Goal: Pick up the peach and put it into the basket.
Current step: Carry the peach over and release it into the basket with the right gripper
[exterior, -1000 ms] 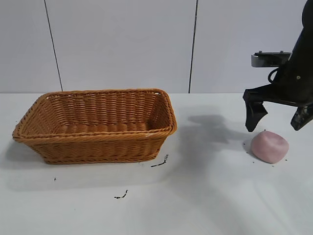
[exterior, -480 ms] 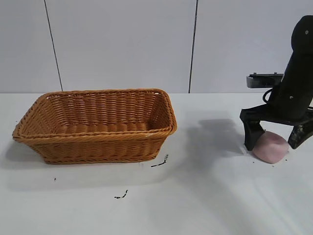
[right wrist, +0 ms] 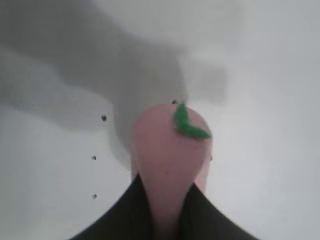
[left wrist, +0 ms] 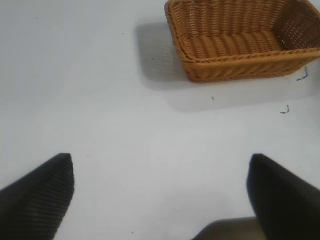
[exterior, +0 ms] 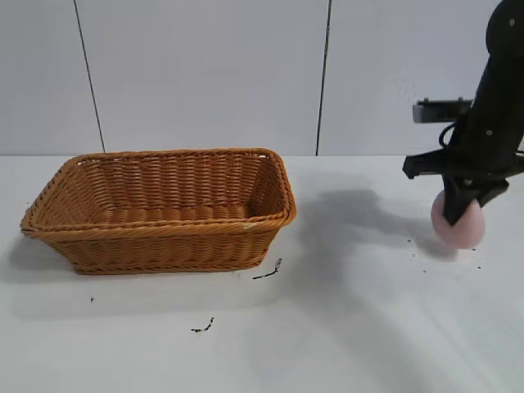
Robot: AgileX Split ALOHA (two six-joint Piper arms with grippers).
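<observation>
Claw (exterior: 461,211) w/ squashed pink peach (exterior: 460,225)

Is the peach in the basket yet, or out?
Out. The peach is pinched in the right gripper, off the table at the exterior view's right, well clear of the basket.

White matte table top (exterior: 344,327) fills the lower half of the exterior view, with a few small dark specks and scuff marks (exterior: 267,272) scattered on it. Behind it a pale grey panelled wall (exterior: 205,74), split by two thin dark vertical seams (exterior: 324,78). Light is even and diffuse from above, casting soft grey shadows on the table surface.
</observation>
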